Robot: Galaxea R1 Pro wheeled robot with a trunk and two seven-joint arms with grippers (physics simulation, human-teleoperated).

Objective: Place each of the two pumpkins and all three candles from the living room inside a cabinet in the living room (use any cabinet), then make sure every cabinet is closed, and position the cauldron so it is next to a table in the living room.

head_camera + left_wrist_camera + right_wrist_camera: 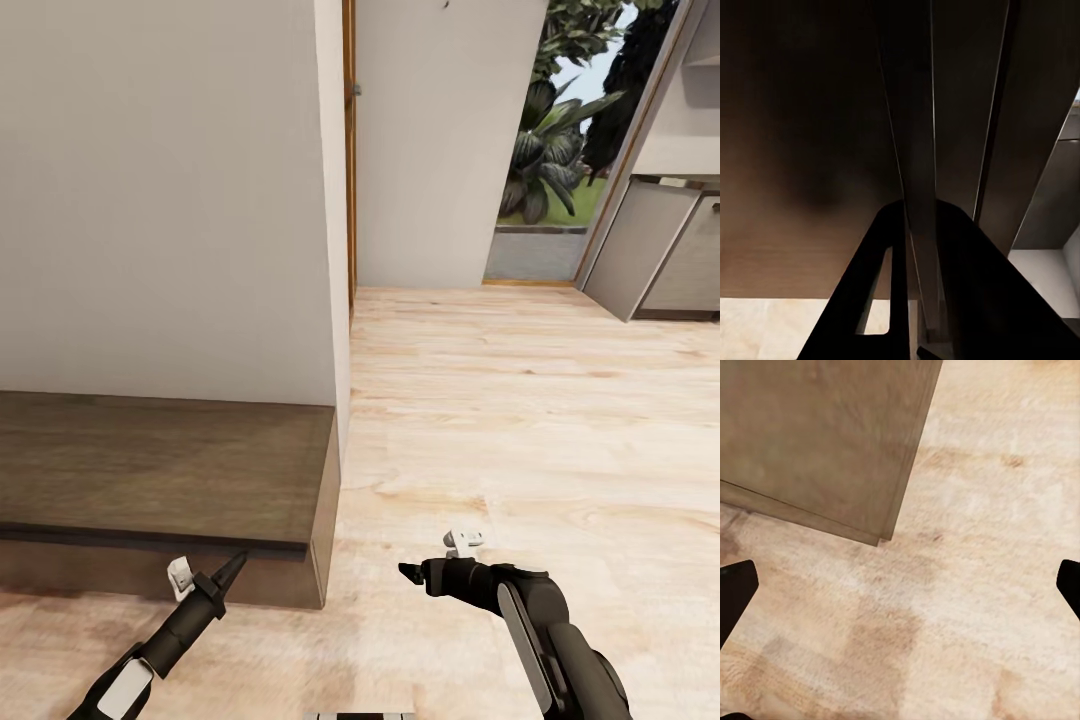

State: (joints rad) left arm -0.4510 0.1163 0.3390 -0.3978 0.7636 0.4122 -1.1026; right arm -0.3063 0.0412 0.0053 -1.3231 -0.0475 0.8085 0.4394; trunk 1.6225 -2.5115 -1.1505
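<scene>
No legible text, label, brand mark, number or sign is found in any view. The cabinet (pixel 170 470) surfaces, the wall (pixel 160 200) and the floor (pixel 520 420) carry no readable markings.

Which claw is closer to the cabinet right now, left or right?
The left claw. In the head view it points at the front edge of the low dark-brown cabinet, while the right claw hangs over bare wood floor past the cabinet's end.
</scene>
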